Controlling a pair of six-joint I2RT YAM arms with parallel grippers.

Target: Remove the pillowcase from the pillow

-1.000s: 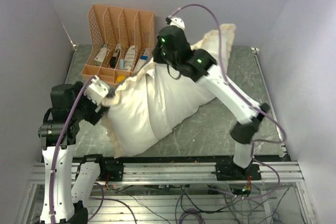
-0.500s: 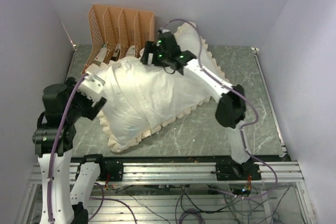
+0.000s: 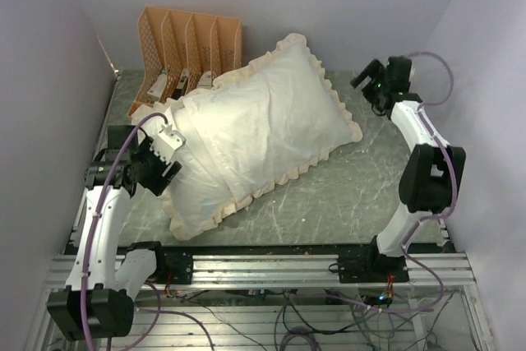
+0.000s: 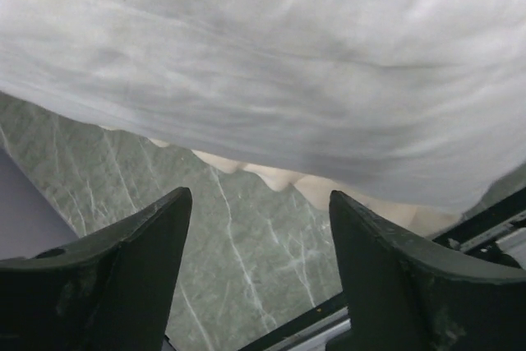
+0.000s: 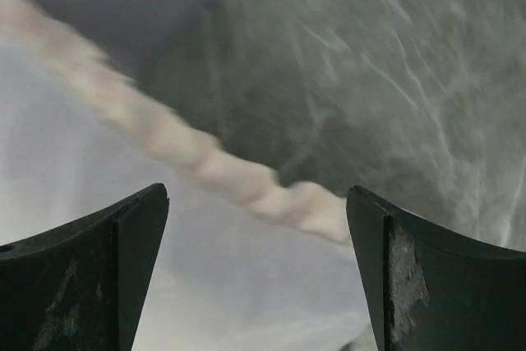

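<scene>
The pillowcase (image 3: 263,129), cream side up with a ruffled frill (image 3: 283,177), lies flat and diagonal across the table (image 3: 353,195). It wraps the pillow, which is hidden inside it. My left gripper (image 3: 158,167) sits at the cover's near-left end. In the left wrist view it (image 4: 259,203) is open, with only bare table between the fingers and white cloth (image 4: 271,63) just beyond the tips. My right gripper (image 3: 366,82) hovers at the back right, clear of the cover. Its wrist view shows it (image 5: 255,195) open above the frill (image 5: 238,182), holding nothing.
An orange slotted file rack (image 3: 187,43) with small items in it stands at the back left, touching the cover's far edge. Walls close in on the left, back and right. A metal rail (image 3: 263,265) runs along the near edge.
The right gripper opened and let go of the cover, and the arm swung away to the back right. The lifted bundle dropped flat onto the table. The left jaws narrowed a little.
</scene>
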